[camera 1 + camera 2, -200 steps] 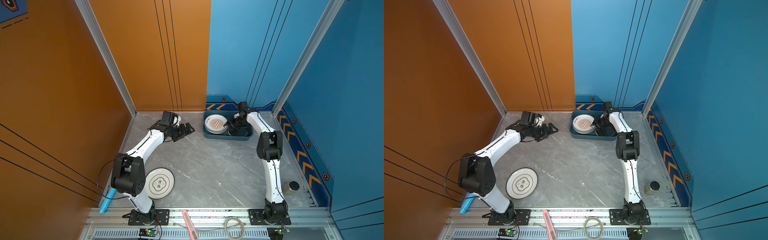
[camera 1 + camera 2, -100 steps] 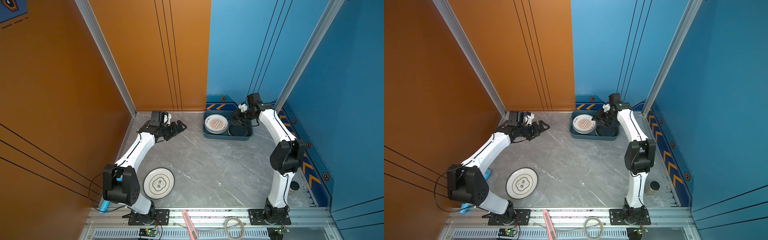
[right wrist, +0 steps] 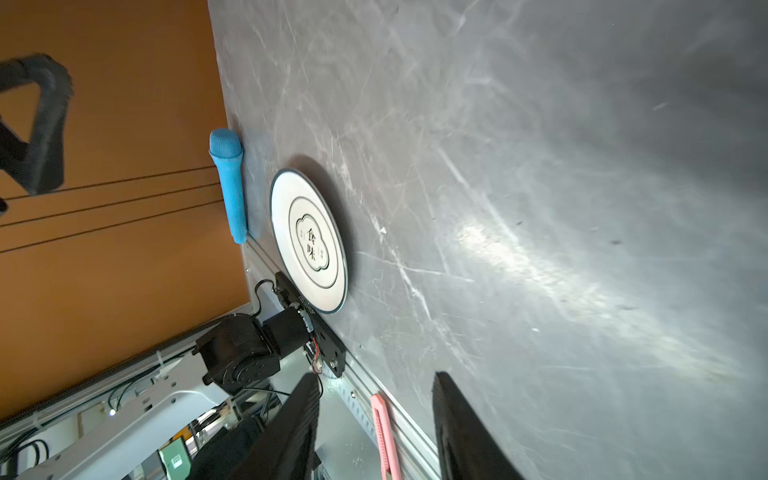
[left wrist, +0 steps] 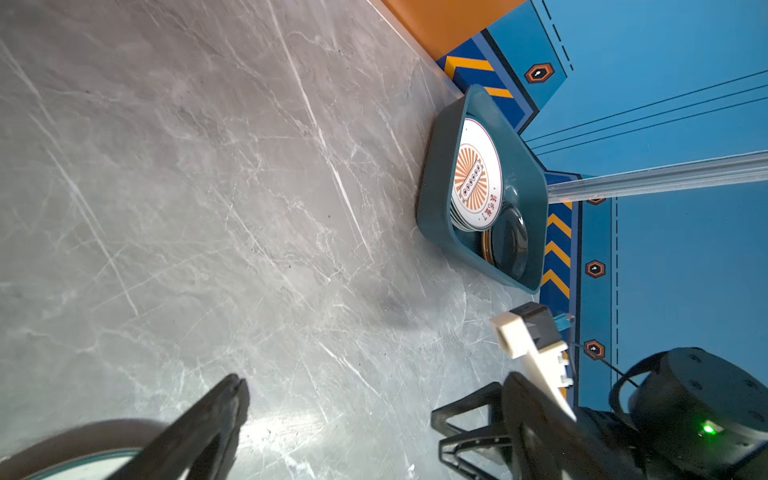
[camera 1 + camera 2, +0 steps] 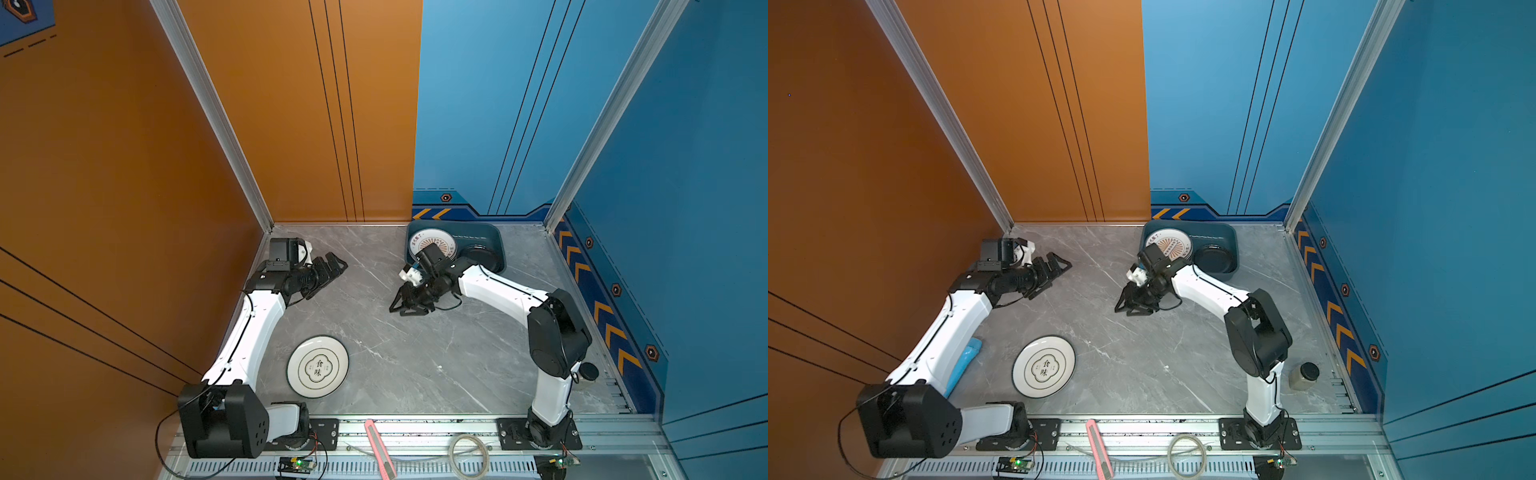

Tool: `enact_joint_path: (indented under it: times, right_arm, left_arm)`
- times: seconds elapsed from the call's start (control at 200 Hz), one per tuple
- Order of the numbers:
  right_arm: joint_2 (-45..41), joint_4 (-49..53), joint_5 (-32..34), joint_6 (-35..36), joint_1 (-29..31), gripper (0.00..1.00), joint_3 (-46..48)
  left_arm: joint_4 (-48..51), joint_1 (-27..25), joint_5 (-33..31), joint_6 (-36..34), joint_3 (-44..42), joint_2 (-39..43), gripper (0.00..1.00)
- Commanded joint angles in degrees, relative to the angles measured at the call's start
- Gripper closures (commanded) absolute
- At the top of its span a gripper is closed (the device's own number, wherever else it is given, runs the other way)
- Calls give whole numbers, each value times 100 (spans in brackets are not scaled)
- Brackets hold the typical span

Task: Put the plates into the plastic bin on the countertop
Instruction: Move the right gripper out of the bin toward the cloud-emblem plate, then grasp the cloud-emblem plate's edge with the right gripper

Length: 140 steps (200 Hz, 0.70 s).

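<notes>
I see the shallow dark teal plastic bin [image 5: 494, 232], round-cornered, sitting at the back of the grey, white-veined marble-look counter [image 5: 415, 365]. In it lie a glossy white round plate with an orange sunburst [image 5: 432, 240], topping a stack, and beside it a black round plate [image 5: 478, 254]. A white round plate with a black quatrefoil and characters [image 5: 318, 366] lies flat near the front aluminium rail [image 5: 415, 424], well apart from the bin. My left gripper [image 5: 338, 262] hovers by the smooth orange wall panel [image 5: 291, 124], jaws spread wide, empty. My right gripper [image 5: 404, 311] hangs over bare counter in front of the bin, jaws partway apart, gripping nothing. Blue panels [image 5: 685, 208] close the right side.
</notes>
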State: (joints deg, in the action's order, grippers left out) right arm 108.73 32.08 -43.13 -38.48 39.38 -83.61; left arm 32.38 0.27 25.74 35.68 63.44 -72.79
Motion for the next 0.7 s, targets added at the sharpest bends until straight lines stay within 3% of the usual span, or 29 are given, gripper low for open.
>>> enact_joint_path:
  times: [0.0, 0.305, 0.696]
  right_arm:
    - [204, -712, -69, -283, 387, 53, -177]
    - [1195, -1021, -106, -445, 1159, 54, -602]
    - [1889, -1540, -289, -837, 1478, 55, -738]
  left_arm:
    - [162, 17, 98, 88, -237, 140, 2]
    - [163, -18, 37, 152, -703, 539, 2]
    - [286, -2, 5, 169, -1174, 1095, 2]
